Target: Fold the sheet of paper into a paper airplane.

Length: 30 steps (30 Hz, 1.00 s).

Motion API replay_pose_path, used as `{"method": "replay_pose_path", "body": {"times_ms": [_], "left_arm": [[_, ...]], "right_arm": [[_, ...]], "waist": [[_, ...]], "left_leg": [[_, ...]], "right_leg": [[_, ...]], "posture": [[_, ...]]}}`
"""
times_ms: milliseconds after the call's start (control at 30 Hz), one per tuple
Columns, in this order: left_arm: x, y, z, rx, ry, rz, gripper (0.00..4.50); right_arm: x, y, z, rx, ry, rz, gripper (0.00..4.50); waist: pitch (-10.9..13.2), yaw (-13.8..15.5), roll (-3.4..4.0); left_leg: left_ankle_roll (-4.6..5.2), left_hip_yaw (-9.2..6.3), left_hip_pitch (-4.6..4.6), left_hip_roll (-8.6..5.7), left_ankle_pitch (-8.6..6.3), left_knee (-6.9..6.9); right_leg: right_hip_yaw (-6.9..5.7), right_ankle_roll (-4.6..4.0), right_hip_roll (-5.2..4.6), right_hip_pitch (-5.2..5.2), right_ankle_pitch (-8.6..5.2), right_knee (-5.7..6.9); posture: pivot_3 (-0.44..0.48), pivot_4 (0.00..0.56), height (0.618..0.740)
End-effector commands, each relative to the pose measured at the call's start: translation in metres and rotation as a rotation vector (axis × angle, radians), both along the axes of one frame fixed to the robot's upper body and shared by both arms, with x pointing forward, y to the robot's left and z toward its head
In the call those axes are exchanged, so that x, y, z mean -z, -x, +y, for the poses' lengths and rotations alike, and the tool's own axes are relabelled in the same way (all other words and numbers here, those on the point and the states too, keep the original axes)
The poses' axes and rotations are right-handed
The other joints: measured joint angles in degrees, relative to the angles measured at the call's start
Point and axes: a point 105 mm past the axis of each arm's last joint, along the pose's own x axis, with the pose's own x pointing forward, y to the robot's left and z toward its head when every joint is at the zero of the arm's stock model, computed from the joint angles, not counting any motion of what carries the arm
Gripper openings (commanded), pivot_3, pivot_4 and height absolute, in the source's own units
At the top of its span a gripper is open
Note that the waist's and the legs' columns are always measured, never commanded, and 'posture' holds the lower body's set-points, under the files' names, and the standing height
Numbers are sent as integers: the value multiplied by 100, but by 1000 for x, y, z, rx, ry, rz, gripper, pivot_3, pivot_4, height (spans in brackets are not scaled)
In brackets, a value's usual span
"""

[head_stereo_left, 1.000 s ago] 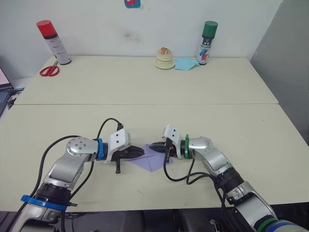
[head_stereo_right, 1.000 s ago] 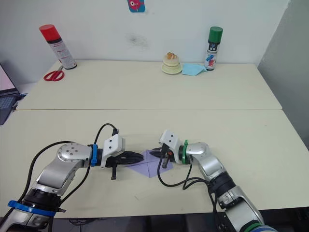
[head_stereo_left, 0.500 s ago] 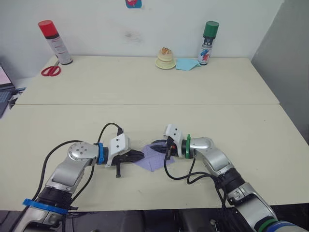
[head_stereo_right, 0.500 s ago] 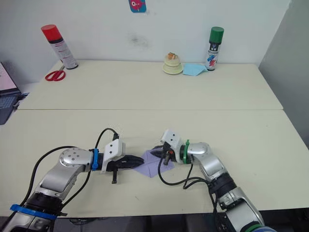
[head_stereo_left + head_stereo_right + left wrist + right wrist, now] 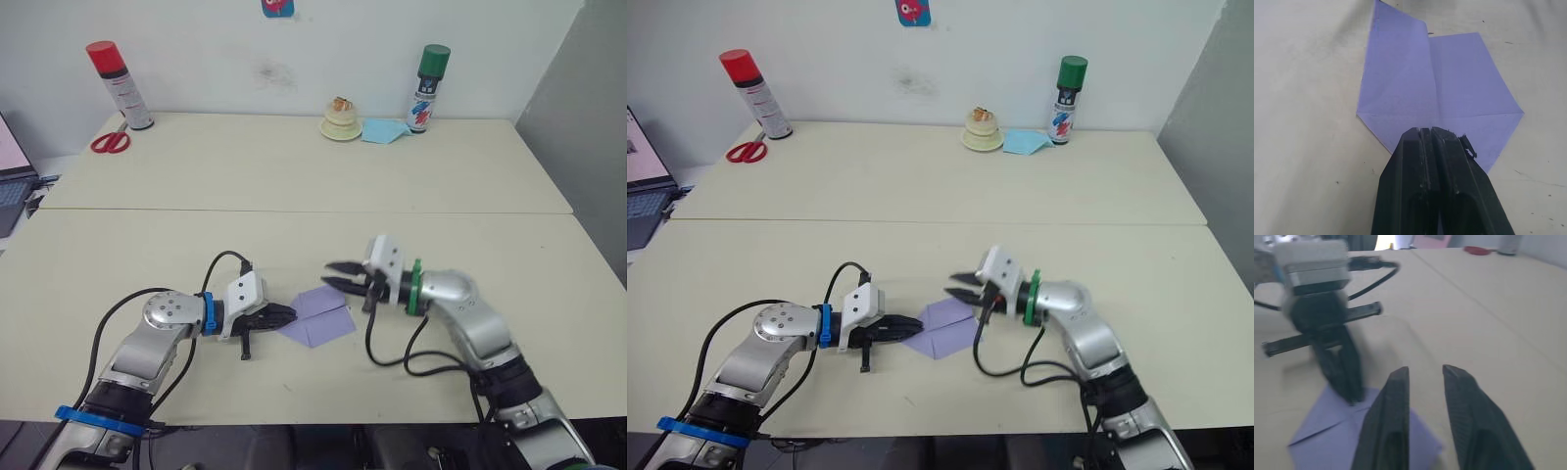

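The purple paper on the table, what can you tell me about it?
The sheet of paper is thin, lavender and partly folded into a pointed shape with creased flaps, lying flat near the front edge of the table. The left gripper, fingers shut, presses on its left edge. The right gripper hovers open just beyond its far right corner, not touching.

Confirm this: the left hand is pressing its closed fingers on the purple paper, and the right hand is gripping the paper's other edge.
Not quite. The left hand does press closed fingers on the sheet of paper, but the right hand grips nothing: the left eye view shows it open and lifted clear of the paper.
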Motion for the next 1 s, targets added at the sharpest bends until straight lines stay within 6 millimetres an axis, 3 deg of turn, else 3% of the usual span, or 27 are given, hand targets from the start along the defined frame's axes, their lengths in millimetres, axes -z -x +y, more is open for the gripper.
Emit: {"method": "replay_pose_path", "body": {"times_ms": [33, 167, 333, 533, 700, 800, 1000], "left_arm": [[27, 11, -2, 11, -58, 95, 360], [26, 10, -1, 17, -61, 97, 360], [26, 11, 2, 19, -71, 100, 360], [27, 11, 3, 19, -76, 109, 360], [30, 13, -2, 32, -76, 133, 360], [34, 16, -5, 46, -83, 145, 360], [39, 12, -11, 49, -97, 140, 360]], "right_arm": [[16, 12, 20, -53, 50, -5, 16], [38, 12, 30, -53, 116, 54, 16], [61, 6, 21, -22, 240, 97, 16], [48, -1, 11, 42, 152, 186, 16], [31, -2, 11, 99, 21, 365, 16], [27, -3, 9, 116, 23, 363, 16], [58, -1, -11, 171, 224, 341, 16]], "waist": [[0, 1, 0], [0, 7, 0], [-9, 4, 2], [-16, 4, 7], [-16, 12, 7], [-16, 25, 7], [-28, 93, 22]], "left_leg": [[0, 2, 0, -1, 0, 1], [0, 4, -1, -4, 0, 4], [0, 1, 4, 1, 0, 4], [0, -3, 9, 4, 0, 4], [0, 0, 4, -1, 0, 4], [0, 0, 1, -2, 0, 4], [0, 3, 1, -8, 0, 3]], "right_leg": [[1, 1, 0, -1, 1, 0], [1, 4, 1, 0, 2, 0], [0, 3, 1, 1, 2, 1], [-1, 3, 3, 4, 2, 3], [0, 3, 2, 4, 2, 2], [-1, 3, 1, 3, 2, 1], [0, 5, 0, 3, 2, -7]], "posture": [[0, 150, 737], [0, 150, 737], [0, 150, 737], [0, 150, 737], [0, 150, 737], [0, 150, 737], [0, 150, 737]]}}
